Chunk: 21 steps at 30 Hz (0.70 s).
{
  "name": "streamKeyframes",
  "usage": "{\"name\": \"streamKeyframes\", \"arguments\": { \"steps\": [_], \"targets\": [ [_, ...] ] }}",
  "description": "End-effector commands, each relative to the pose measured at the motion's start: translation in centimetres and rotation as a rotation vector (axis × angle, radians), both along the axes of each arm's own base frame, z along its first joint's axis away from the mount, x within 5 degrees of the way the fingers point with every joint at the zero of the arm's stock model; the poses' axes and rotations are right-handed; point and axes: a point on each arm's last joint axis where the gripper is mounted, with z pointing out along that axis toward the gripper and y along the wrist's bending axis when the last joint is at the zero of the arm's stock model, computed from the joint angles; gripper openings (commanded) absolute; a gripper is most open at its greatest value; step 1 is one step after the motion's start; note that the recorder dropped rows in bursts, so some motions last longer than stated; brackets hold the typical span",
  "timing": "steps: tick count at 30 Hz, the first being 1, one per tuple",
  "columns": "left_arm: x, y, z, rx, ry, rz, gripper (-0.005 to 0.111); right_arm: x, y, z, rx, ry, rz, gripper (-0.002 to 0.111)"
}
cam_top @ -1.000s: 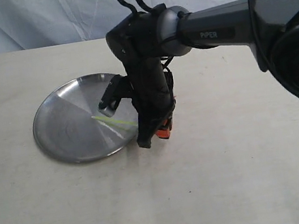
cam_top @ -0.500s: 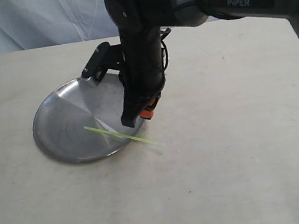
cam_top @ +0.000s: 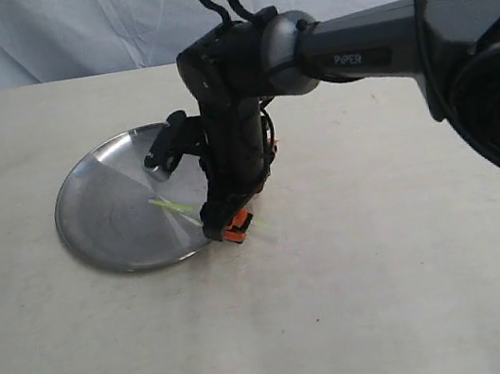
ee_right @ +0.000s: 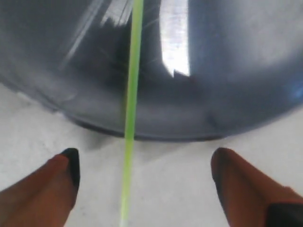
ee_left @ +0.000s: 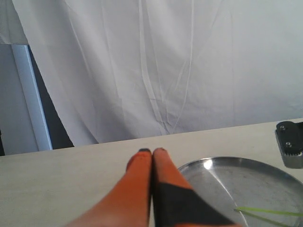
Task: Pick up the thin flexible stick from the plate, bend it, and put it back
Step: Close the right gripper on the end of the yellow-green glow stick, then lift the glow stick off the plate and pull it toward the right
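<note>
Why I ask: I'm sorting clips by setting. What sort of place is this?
Probably a robot lab test bench staged for recording: a pale tabletop, a white cloth hung behind it, and a metal plate with a thin stick under a robot arm.

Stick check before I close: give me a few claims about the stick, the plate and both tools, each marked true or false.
1. The right tool is open, with the stick running between its fingers and touching neither. True.
2. The stick lies wholly inside the plate. False: one end crosses the rim and reaches out over the table.
3. The left tool is shut and holds nothing. True.
4. The stick is bent into a sharp angle. False: it looks straight in both wrist views.
</note>
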Motion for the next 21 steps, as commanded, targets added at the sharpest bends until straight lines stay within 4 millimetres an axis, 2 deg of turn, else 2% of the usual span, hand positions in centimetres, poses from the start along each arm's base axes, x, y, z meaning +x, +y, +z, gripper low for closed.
{"name": "streamKeyframes", "arguments": {
  "steps": [1,3,5,7,8,13,17,20,21],
  "targets": [
    [0.0,0.0,-0.1,-0.004,0.000,-0.001,0.000,0.4,0.1,-1.8,-0.015,0.004,-0.015,0.070],
    [0.0,0.0,-0.1,-0.004,0.000,-0.001,0.000,0.2,0.0,-2.4,-0.032,0.029,-0.020,0.057],
    [0.0,0.0,-0.1,-0.004,0.000,-0.001,0.000,0.0,-0.1,-2.7,-0.048,0.052,-0.021,0.036],
    [0.0,0.0,-0.1,-0.004,0.000,-0.001,0.000,-0.2,-0.3,-2.8,-0.069,0.082,-0.022,0.004],
    [0.0,0.0,-0.1,-0.004,0.000,-0.001,0.000,-0.3,-0.4,-2.8,-0.075,0.090,-0.022,0.000],
    [0.0,0.0,-0.1,-0.004,0.000,-0.001,0.000,-1.0,-0.4,-1.3,-0.057,0.140,0.013,-0.001],
    [0.0,0.0,-0.1,-0.004,0.000,-0.001,0.000,-2.1,-0.2,4.2,0.054,0.131,-0.023,-0.001],
    [0.0,0.0,-0.1,-0.004,0.000,-0.001,0.000,-3.3,0.0,9.4,0.202,0.090,-0.082,-0.001],
    [0.0,0.0,-0.1,-0.004,0.000,-0.001,0.000,-3.6,0.0,10.4,0.235,0.082,-0.086,-0.001]
  ]
}}
